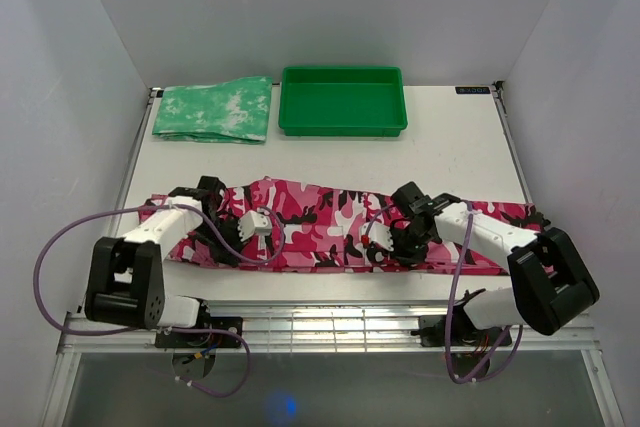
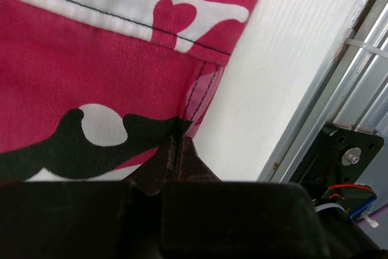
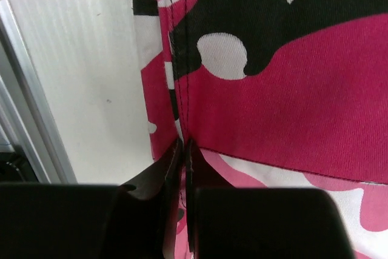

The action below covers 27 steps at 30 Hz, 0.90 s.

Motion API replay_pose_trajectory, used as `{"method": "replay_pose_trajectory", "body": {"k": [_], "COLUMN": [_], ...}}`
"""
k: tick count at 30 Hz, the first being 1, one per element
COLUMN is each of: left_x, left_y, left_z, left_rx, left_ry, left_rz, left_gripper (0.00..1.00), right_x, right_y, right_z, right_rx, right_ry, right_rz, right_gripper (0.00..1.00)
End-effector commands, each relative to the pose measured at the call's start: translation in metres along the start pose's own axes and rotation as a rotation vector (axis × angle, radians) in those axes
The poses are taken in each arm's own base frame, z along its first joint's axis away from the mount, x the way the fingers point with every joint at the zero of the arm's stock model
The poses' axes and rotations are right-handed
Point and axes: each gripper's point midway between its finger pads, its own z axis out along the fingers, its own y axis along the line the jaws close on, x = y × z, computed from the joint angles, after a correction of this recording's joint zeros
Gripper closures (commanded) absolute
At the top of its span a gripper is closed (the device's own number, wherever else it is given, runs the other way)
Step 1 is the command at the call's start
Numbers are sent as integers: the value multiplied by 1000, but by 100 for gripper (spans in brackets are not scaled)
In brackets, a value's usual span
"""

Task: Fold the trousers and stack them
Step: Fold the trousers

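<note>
Left pincer [image 2: 176, 153] and right pincer [image 3: 183, 150] are each closed tight on an edge of the trousers [image 1: 310, 227]. Such thin bites may slip once lifted, spoiling the fold.

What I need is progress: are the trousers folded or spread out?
Folded lengthwise: the trousers lie at full length across the table.
</note>
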Motion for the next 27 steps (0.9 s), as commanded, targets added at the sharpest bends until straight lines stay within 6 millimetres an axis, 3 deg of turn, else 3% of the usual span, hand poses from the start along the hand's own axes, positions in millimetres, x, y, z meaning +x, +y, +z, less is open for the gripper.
{"method": "replay_pose_trajectory", "body": {"k": [1,6,9,10,12,15,17,19,20,21,23,26,27], "left_x": [22,26,21,18,4,-10,-9,-2,3,9,22,32,33], "left_y": [8,28,47,51,59,55,47,40,37,35,27,23,23], "left_z": [14,26,26,24,13,-9,-17,-20,-18,-16,-5,8,10], "left_rx": [3,-45,-85,-88,-93,-99,-97,-113,-111,-113,-91,-67,-63], "left_ry": [94,127,125,116,73,21,20,35,48,69,97,121,123], "left_rz": [-65,-171,-222,-227,-223,-141,-80,-54,-42,-43,-60,-95,-116], "left_gripper": [100,100,100,100,100,100,100,100,100,100,100,100,100], "right_x": [3,9,-7,-20,-32,-45,-48,-44,-43,-26,-12,3,1], "right_y": [-11,-29,-58,-71,-76,-61,-34,-16,-8,6,15,15,5], "right_z": [11,25,22,12,1,-31,-50,-52,-50,-34,-13,17,22], "right_rx": [9,22,72,91,88,82,50,26,25,-15,-57,-108,-84], "right_ry": [18,73,63,46,25,-27,-67,-70,-74,-35,3,57,60], "right_rz": [-13,8,20,16,15,-23,-45,-73,-96,-86,-73,-29,-26], "right_gripper": [92,92,92,92,92,92,92,92,92,92,92,92,92]}}
